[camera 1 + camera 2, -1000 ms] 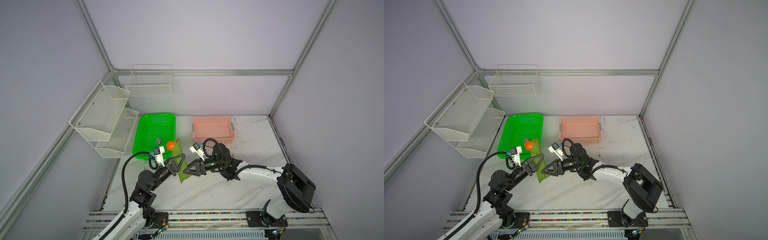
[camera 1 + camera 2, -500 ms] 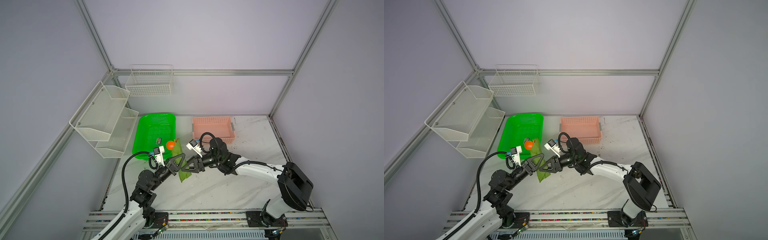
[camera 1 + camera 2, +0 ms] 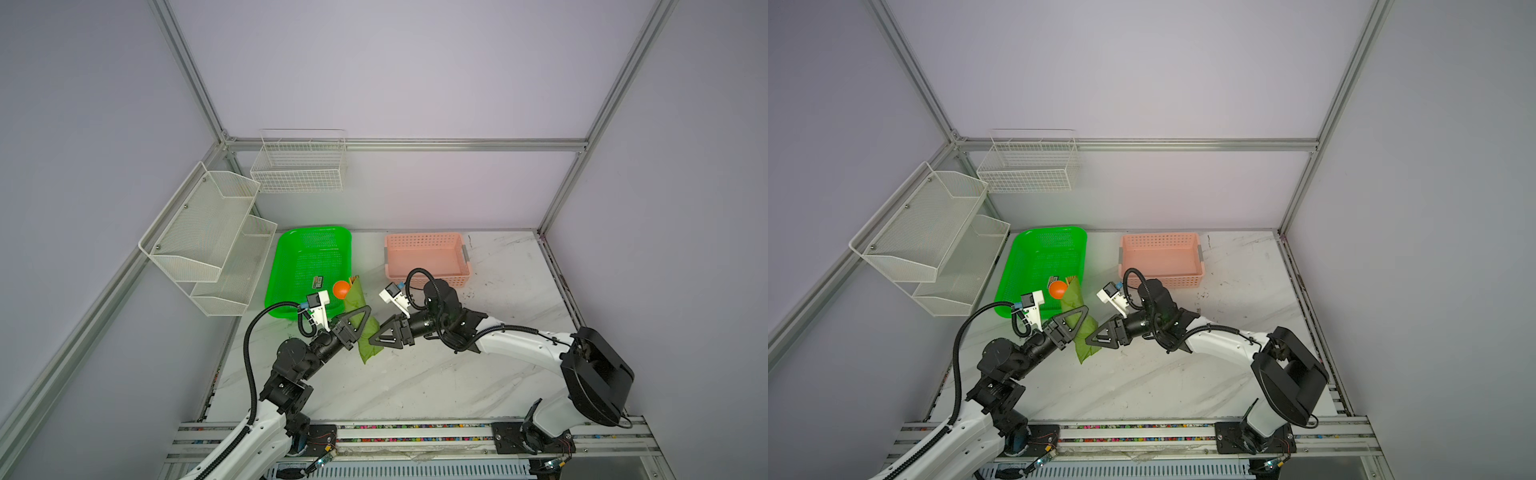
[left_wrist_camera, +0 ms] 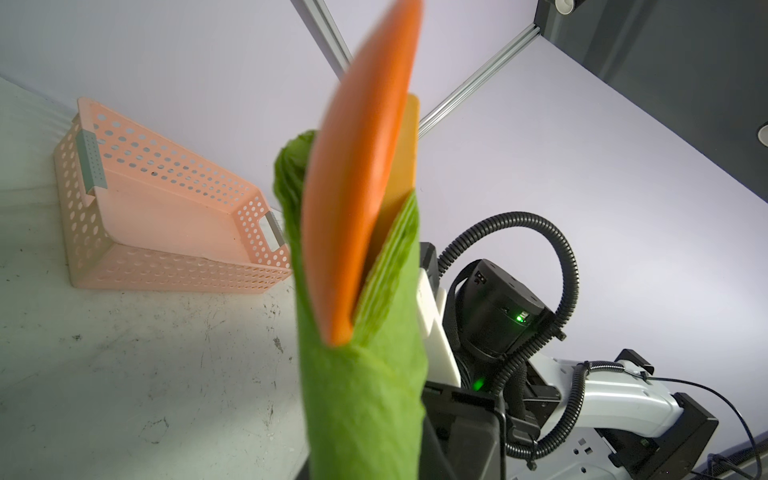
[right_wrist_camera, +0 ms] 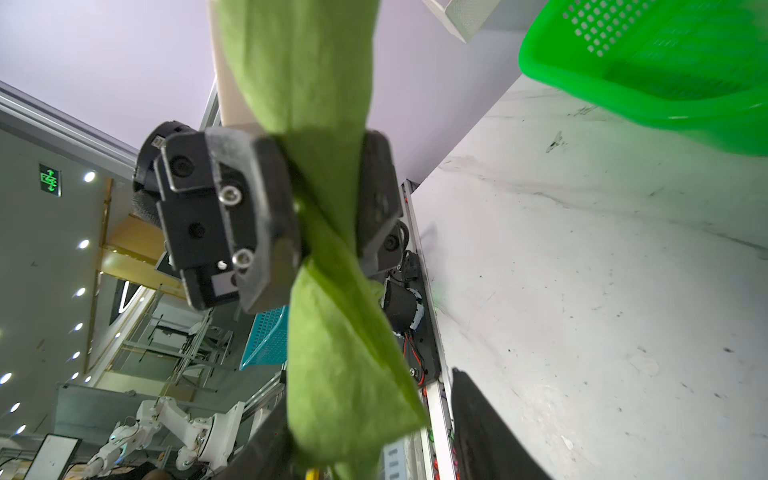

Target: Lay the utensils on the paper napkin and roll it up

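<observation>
Above the counter's (image 3: 415,386) front middle: rolled paper napkin (image 3: 366,351) held up by left gripper (image 5: 326,208), utensils poking out the top.

Left gripper is clamped on the roll's middle. Right gripper (image 3: 374,337) has its jaws apart round the loose lower end, with a gap on one side, so it looks unpinched. Roll seems lifted off the counter and tilted, with bare counter beneath and nothing in the way. Risks: the flared tail could unwind if nothing pins it, and a hard pinch or twist may tear the thin paper. The top is open, and the utensils (image 4: 353,187), a spoon bowl plus a flat piece behind, stick out. Tipping that end down could let them slide free, likely into the green tray (image 3: 291,257), whose near corner sits just by it. Further back is the pink basket (image 3: 428,259), well apart. Wire racks (image 3: 199,232) on the wall are clear of everything.
</observation>
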Robot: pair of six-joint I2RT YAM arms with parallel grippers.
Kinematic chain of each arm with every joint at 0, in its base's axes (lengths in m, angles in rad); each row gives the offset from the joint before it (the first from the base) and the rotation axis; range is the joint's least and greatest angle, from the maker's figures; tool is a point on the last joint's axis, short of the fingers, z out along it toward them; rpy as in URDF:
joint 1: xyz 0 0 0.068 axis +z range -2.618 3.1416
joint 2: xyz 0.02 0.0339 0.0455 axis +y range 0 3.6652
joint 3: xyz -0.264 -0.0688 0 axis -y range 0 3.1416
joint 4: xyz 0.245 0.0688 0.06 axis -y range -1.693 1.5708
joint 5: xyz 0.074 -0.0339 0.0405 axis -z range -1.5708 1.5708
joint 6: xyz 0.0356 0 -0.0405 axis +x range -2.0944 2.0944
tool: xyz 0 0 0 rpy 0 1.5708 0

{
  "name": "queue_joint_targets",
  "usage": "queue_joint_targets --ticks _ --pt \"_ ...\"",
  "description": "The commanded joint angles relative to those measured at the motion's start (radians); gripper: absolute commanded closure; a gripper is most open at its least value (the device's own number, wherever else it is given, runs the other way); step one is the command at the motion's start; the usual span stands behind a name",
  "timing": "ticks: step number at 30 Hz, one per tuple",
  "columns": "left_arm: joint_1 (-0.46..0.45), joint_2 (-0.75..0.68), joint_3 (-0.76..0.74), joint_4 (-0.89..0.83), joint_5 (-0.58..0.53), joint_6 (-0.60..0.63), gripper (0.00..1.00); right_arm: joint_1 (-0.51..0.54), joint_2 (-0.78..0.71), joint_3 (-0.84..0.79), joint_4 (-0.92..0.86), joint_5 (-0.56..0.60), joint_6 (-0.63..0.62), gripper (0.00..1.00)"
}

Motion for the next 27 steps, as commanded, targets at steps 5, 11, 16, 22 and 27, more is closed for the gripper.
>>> queue_joint_targets --ticks 5,11,16,22,27 --pt "-0.001 -0.021 0.124 0.008 -0.014 0.042 1.00 -0.023 -0.184 0.113 -0.360 0.226 -0.176 0.39" --pt "-0.001 -0.011 0.130 0.001 -0.021 0.050 1.00 0.031 -0.192 0.175 -0.391 0.292 -0.179 0.39" --pt "0.000 -0.002 0.130 0.006 -0.016 0.049 1.00 0.102 -0.124 0.240 -0.400 0.326 -0.198 0.39" --pt "-0.001 -0.003 0.130 0.003 -0.014 0.042 1.00 0.116 -0.065 0.257 -0.384 0.324 -0.203 0.40" --pt "-0.001 -0.005 0.130 0.005 -0.019 0.039 1.00 0.123 -0.034 0.253 -0.382 0.318 -0.205 0.41"
